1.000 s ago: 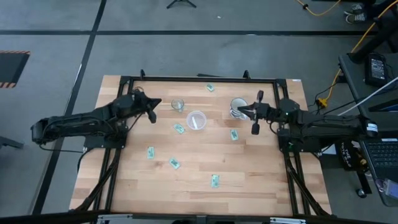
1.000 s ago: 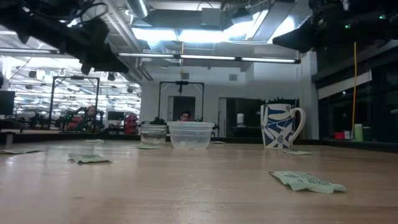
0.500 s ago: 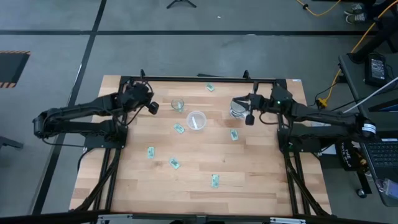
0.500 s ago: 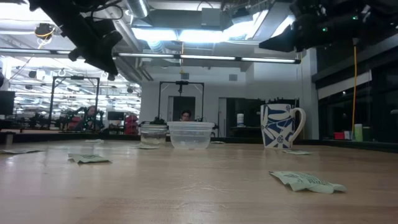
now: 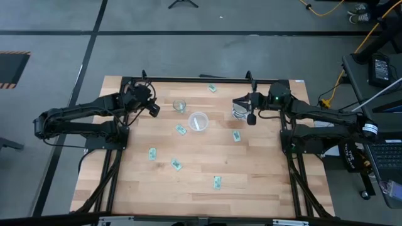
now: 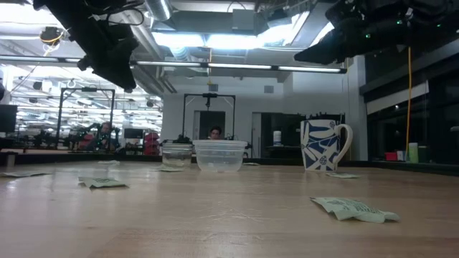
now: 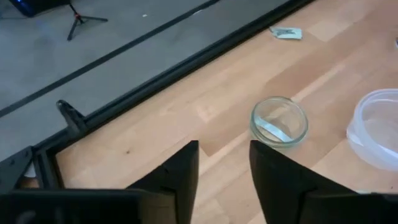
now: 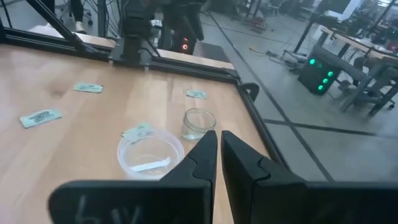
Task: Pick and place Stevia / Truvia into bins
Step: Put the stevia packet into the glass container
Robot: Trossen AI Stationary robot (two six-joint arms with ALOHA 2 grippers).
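Observation:
Several pale green sachets lie loose on the wooden table, among them one (image 5: 181, 130) beside the wide whitish cup (image 5: 198, 121) and another (image 5: 237, 135) nearer the right arm. The small clear cup (image 7: 279, 120) holds one sachet, and a sachet also lies in the wide cup (image 8: 151, 154). My left gripper (image 5: 152, 108) hovers left of the small clear cup (image 5: 179, 106), open and empty (image 7: 224, 146). My right gripper (image 5: 250, 116) hangs above the table beside the mug, shut with nothing between its fingers (image 8: 218, 134).
A blue-and-white mug (image 5: 240, 108) stands at the back right, close under the right arm. More sachets lie toward the front (image 5: 217, 182) and front left (image 5: 152, 154). A black frame rail (image 5: 201, 80) runs along the table's far edge.
My left gripper has opened and drawn slightly back to the left of the small clear cup. The right gripper has swung a little left and toward the back, still shut.

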